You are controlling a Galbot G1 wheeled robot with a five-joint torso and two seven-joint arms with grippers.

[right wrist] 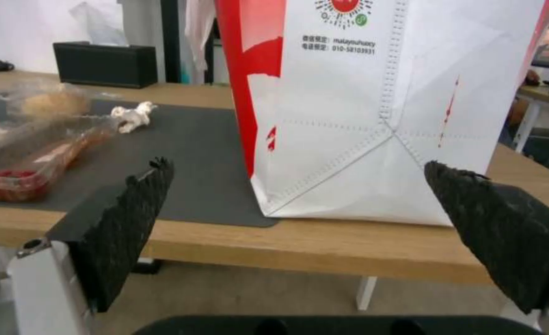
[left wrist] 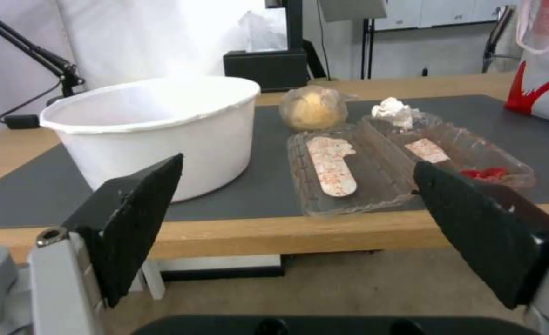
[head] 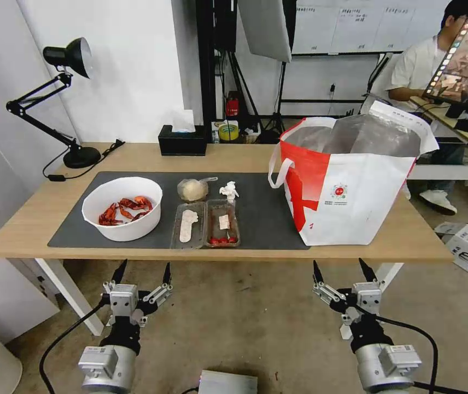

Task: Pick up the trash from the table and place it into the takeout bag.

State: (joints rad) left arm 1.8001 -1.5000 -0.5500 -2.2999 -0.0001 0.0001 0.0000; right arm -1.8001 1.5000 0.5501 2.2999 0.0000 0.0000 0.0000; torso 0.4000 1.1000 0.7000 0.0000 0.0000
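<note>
While both my arms hang low in front of the counter (head: 234,158), short of its near edge, my left tool (head: 142,272) sits released and empty, its two black fingers spread wide and pointing at the white bowl (head: 123,208); my right tool (head: 344,269) is likewise released and empty, its fingers spread before the takeout bag (head: 349,183). On the dark grey mat (head: 261,213), the bowl stands at the left and holds red crayfish shells (head: 126,210). Just right of it lie two clear plastic trays side by side, touching: the left tray (head: 188,225) carries a pale label, and the right tray (head: 222,223) holds a few red pieces at its near end. Behind the trays stands a small clear cup (head: 192,189) of beige food, with a crumpled tissue (head: 228,191) just beside it. At the right end of the counter, the bag stands upright and open, partly on the mat, showing its foil lining and a white loop handle. At the back edge sit a black tissue box (head: 182,140) and, at the far left, a black desk lamp (head: 59,98).
</note>
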